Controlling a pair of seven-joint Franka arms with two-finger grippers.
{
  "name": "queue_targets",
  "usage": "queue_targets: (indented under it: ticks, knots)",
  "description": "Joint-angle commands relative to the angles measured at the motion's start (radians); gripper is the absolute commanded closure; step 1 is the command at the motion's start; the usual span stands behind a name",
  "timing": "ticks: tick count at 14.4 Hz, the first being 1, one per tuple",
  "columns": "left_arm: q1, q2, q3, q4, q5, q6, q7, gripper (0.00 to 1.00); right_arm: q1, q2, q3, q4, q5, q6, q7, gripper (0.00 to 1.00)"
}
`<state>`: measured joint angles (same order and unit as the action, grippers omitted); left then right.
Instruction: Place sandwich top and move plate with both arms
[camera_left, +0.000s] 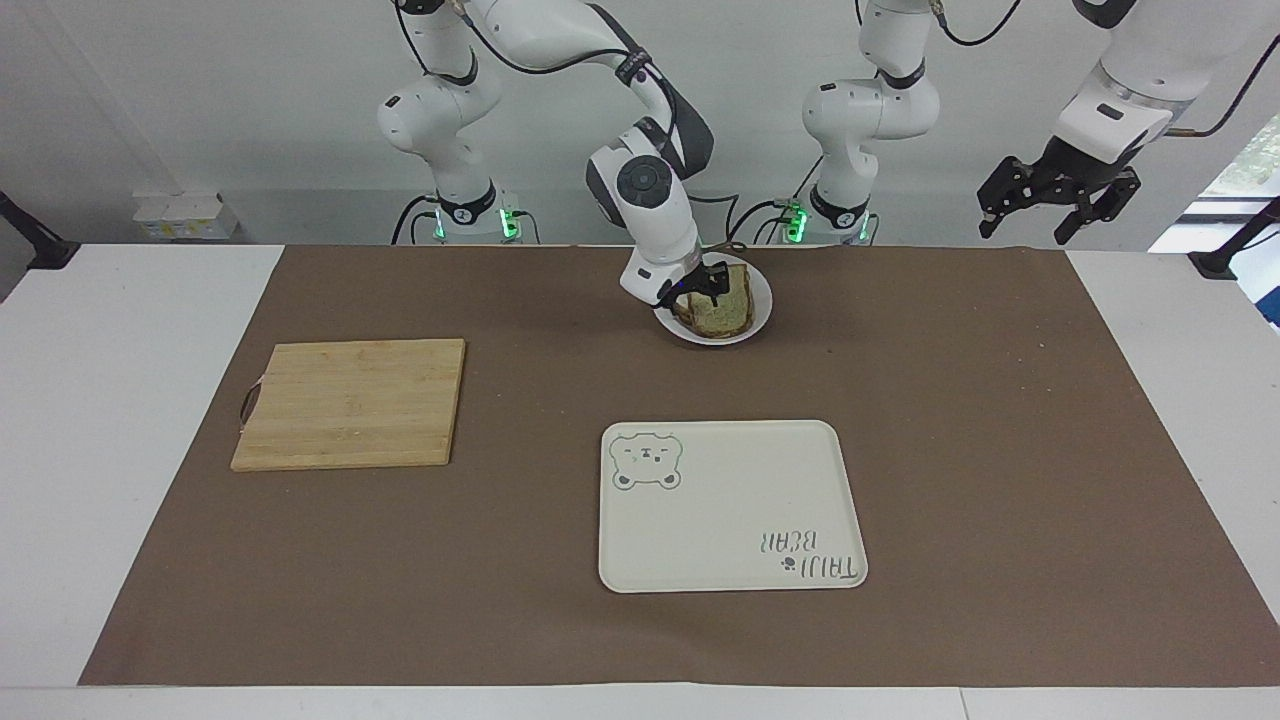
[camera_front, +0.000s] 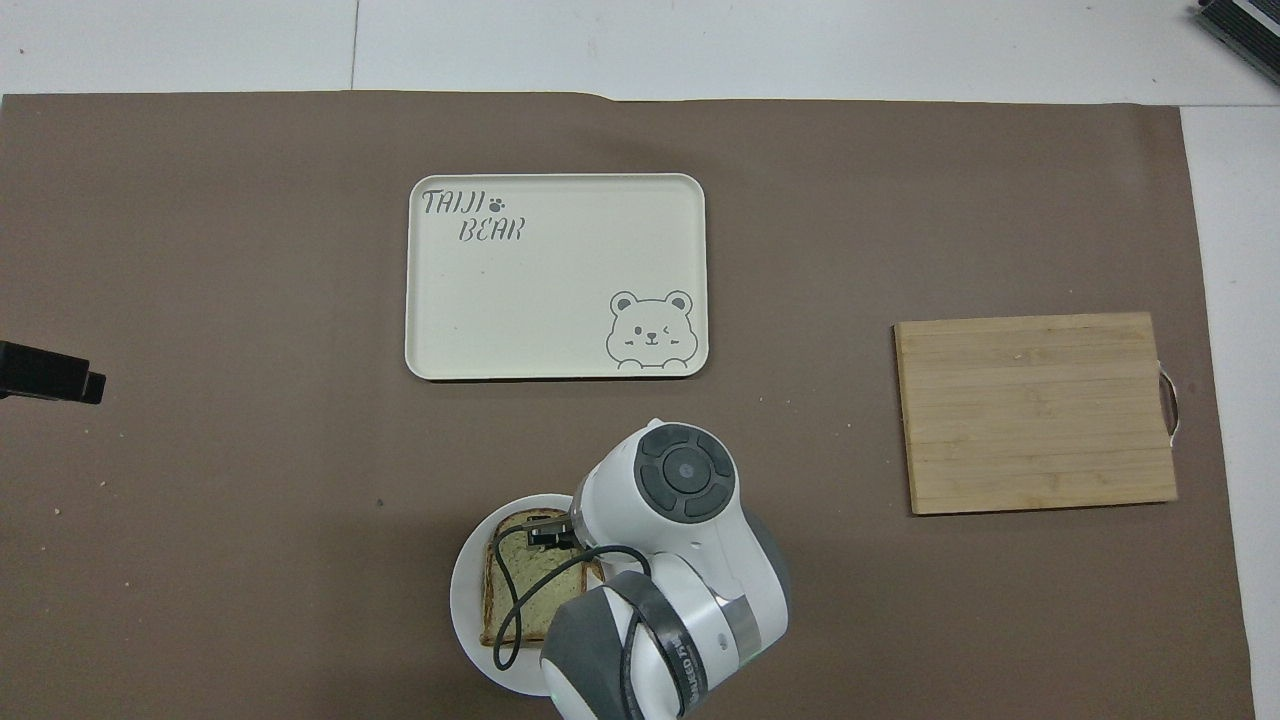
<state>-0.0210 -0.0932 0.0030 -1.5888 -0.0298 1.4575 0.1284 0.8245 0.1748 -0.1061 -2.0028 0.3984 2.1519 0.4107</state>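
sandwich top (camera_left: 722, 303) lies on the plate (camera_left: 757, 312) | right gripper (camera_left: 700, 290) low over plate, jaw state cannot be told | left gripper (camera_left: 1058, 195) raised well apart from plate at left arm's end, fingers spread wide, holding nothing, waiting

Two white robot arms, the right arm (camera_left: 640, 190) and the left arm (camera_left: 1120, 100), stand over one brown mat (camera_left: 1000, 450) carrying one white plate (camera_left: 762, 305) with one bread slice (camera_left: 730, 305) on top, one cream bear tray (camera_left: 730, 510) and one wooden cutting board (camera_left: 350, 400).
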Motion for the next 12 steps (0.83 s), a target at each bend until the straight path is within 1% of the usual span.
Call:
queue_targets:
  ticks: [1,3,6,8,12]
  knots:
    - [0.006,-0.005,0.000,0.006,-0.009,-0.014,0.000,0.00,-0.079,-0.102,0.000,0.015,-0.071,-0.105,-0.032,0.00]
    - [0.006,-0.003,0.000,0.006,-0.009,-0.014,0.002,0.00,-0.125,-0.139,0.000,0.050,-0.137,-0.170,-0.032,0.00]
    - [0.006,-0.005,0.000,0.006,-0.009,-0.014,0.000,0.00,-0.179,-0.158,-0.001,0.126,-0.309,-0.256,-0.039,0.00]
    - [0.006,-0.003,0.000,0.006,-0.009,-0.014,0.002,0.00,-0.246,-0.181,-0.001,0.153,-0.329,-0.297,-0.084,0.00]
    - [0.006,-0.003,0.000,0.006,-0.009,-0.014,0.002,0.00,-0.410,-0.244,-0.003,0.154,-0.329,-0.412,-0.265,0.00]
